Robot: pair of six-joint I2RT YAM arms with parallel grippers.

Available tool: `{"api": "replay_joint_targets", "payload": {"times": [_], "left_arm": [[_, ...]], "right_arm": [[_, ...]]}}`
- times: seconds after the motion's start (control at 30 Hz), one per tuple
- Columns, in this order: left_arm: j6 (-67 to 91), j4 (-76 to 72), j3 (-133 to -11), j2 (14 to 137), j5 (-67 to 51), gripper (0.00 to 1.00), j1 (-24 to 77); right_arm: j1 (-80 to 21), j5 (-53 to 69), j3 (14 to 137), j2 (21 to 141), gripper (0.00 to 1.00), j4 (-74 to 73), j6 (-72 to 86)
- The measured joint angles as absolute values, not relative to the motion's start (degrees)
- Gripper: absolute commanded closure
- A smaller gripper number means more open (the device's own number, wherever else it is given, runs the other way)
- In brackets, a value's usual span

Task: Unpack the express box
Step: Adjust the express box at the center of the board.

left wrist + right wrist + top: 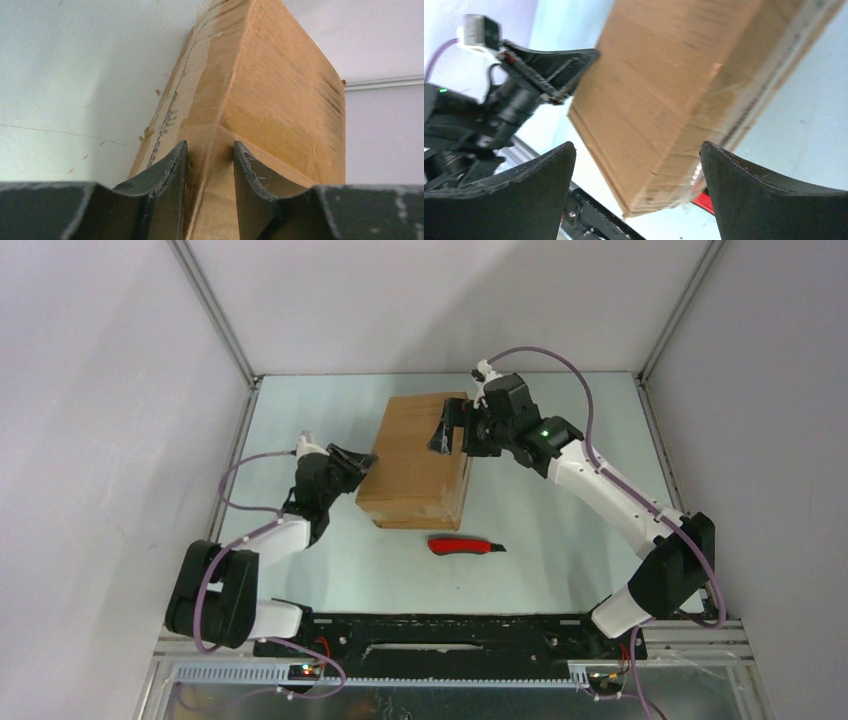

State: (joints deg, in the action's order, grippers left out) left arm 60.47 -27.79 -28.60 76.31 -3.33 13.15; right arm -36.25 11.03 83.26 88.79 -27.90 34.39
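Nearest the arms' bases, the red-handled utility knife (pixel 465 545) lies on the worktop (pixel 570 510) towards its near edge, just beside the near end of the express box (pixel 420 455) and apart from both grippers. It seems parked within reach for the cut, not in use.

The box lies beyond it, about midway between the left and right edges and running back towards the far edge, slightly askew. Its top is closed, and the left wrist view shows a taped seam (pixel 200 65) with a ragged edge, so the unpacking proper looks not yet begun.

The left gripper (pixel 362 462) is at the box's near left corner. Its fingers (pixel 172 165) are drawn about halfway in and straddle the long upper left edge, one against each face, pinching the cardboard. The likely reason is to anchor the carton so it cannot slide or turn when worked on (an edge gives two faces to bear on).

Farther back, the right gripper (pixel 445 428) hangs over the box's top by its right side. Its jaws are spread wide and hold nothing, the box's edge showing between them, perhaps lining up to steady the far end.
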Motion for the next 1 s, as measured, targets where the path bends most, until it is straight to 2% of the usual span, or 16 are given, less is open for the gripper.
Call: {"api": "replay_joint_targets", "payload": {"times": [0.17,0.37,0.5,0.7,1.0], "left_arm": [[59.07,-23.97,-31.64,77.60,-2.96,0.60,12.58],[57.28,-20.64,-33.50,78.35,-0.95,0.60,11.14],[55.81,-18.17,-34.06,79.31,1.93,0.60,9.72],[52.45,-6.02,-32.40,82.52,2.39,0.59,10.15],[50.37,-0.56,-31.81,77.80,1.10,0.55,12.16]], "right_arm": [[-33.08,7.22,81.47,88.53,0.01,-30.83,32.86],[-29.32,9.41,74.65,88.18,0.00,-28.27,31.88],[-29.30,12.53,72.20,89.10,0.00,-24.56,32.16],[-30.04,16.82,72.03,94.15,0.01,-14.33,35.53],[-32.93,15.77,73.45,98.45,0.01,-13.02,37.91]]}}
